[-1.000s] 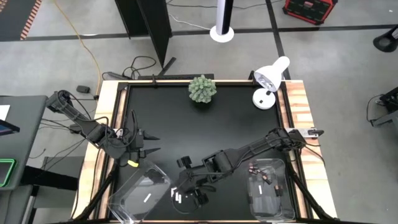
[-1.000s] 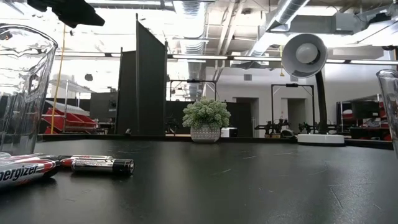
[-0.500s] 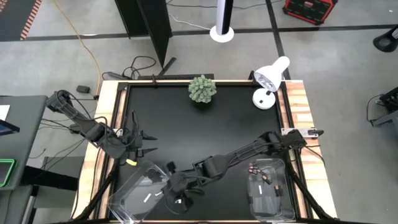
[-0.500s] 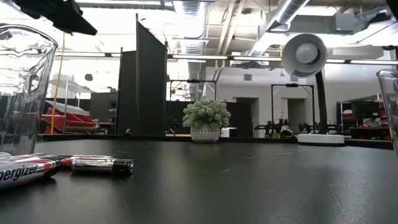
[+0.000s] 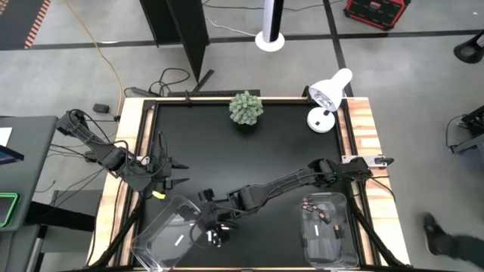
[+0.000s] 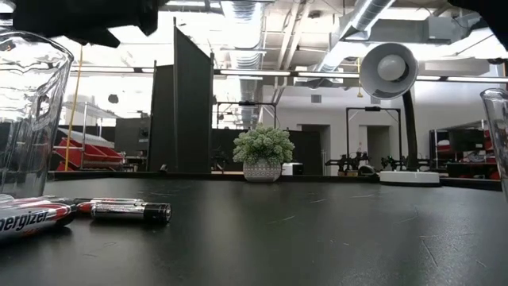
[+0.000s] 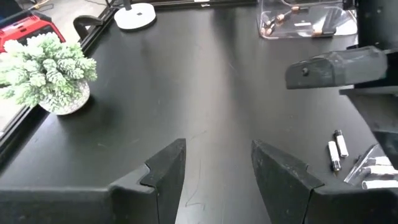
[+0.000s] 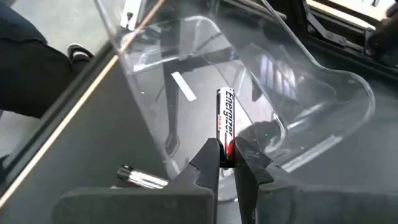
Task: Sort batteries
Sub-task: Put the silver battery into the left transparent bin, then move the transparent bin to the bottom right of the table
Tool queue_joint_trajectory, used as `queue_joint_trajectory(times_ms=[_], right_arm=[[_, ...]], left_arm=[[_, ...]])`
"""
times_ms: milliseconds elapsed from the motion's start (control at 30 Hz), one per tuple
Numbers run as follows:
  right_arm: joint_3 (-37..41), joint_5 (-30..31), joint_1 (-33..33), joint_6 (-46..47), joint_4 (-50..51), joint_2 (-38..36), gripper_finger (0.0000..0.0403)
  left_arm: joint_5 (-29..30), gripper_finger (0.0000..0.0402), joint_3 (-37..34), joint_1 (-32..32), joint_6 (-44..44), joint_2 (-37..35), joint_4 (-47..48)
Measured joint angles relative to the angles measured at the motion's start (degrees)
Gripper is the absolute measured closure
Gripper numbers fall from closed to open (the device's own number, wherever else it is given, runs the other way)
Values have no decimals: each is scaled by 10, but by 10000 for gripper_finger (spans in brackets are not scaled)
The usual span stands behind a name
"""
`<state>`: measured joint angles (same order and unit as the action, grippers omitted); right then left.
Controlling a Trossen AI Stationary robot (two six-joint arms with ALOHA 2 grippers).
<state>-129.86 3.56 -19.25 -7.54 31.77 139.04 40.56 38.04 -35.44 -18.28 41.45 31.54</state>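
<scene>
The right gripper (image 8: 226,163) pinched 1 white battery (image 8: 225,121) over the left clear bin (image 5: 168,234), which held 1 white cell (image 5: 180,242). The right bin (image 5: 327,229) held several dark ones. The left gripper (image 7: 217,169) waited open and empty at the left.

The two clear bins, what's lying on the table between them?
In the high view, loose batteries beside the left bin, under the right gripper; bare tabletop toward the right bin.

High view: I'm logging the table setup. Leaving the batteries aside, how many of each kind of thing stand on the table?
Clear bins: 2, one on the left and one on the right
Potted plant: 1
Desk lamp: 1
Total: 4
</scene>
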Motion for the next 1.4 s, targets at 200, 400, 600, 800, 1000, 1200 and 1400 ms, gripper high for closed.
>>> queue_joint_trajectory(times_ms=[200, 400, 600, 800, 1000, 1200, 1400], right_arm=[[0, 0, -2, 8, 15, 0, 331], [0, 0, -1, 17, 14, 0, 296], [0, 3, -2, -10, 7, -5, 267], [0, 45, -12, -64, -11, -40, 269], [0, 85, -34, -93, 28, -90, 270], [0, 149, -75, -97, 72, -141, 271], [0, 230, -114, -96, 87, -161, 271]], left_arm=[[0, 224, 0, 0, 2, 0, 1], [0, 224, 0, 0, 2, 0, 1], [-17, 224, 0, 0, -7, 8, 2], [-48, 224, 0, 0, -28, 29, 26], [-144, 224, 0, 0, -27, 46, 32], [-185, 224, 0, 0, -51, 90, 92], [-218, 224, 0, 0, -54, 132, 97]])
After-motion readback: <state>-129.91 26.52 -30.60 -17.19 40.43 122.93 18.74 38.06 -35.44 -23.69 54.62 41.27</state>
